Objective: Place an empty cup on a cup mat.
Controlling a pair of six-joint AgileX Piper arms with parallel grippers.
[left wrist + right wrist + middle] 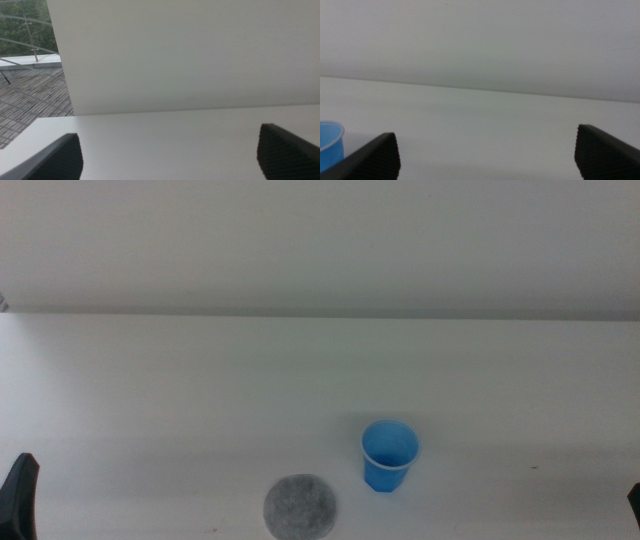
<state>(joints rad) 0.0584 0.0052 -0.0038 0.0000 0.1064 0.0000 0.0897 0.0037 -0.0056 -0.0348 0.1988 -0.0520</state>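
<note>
Spanning the whole lower part of the middle view, the white desk [200, 400] is a smooth matte surface that meets a plain pale wall [320, 240] along a straight seam. Its near edge is cut off by the frame.

Only a dark sliver of the left gripper [20, 495] shows at the lower left corner of the middle view, and a smaller dark sliver of the right gripper [634, 505] at the lower right corner; both arms are otherwise out of that view. In the left wrist view the left gripper [170, 155] has its two dark, finely ribbed fingers [57, 157] set wide apart with bare desk between them, holding nothing. In the right wrist view the right gripper [487, 155] likewise has its ribbed fingers [605, 152] spread wide and empty. The fingertips are visible in both wrist views.

The cup mat [300, 506] is a flat round disc, speckled grey and felt-like, lying near the front of the desk; its near rim is almost at the frame edge.

The cup [389, 456] stands upright on the desk just beside the mat, to its right and slightly farther back, not touching it. It is bright blue plastic, tapered, with a lighter rim and an empty blue interior. The right wrist view shows only a cropped part of it [330, 145], beside one finger.
</note>
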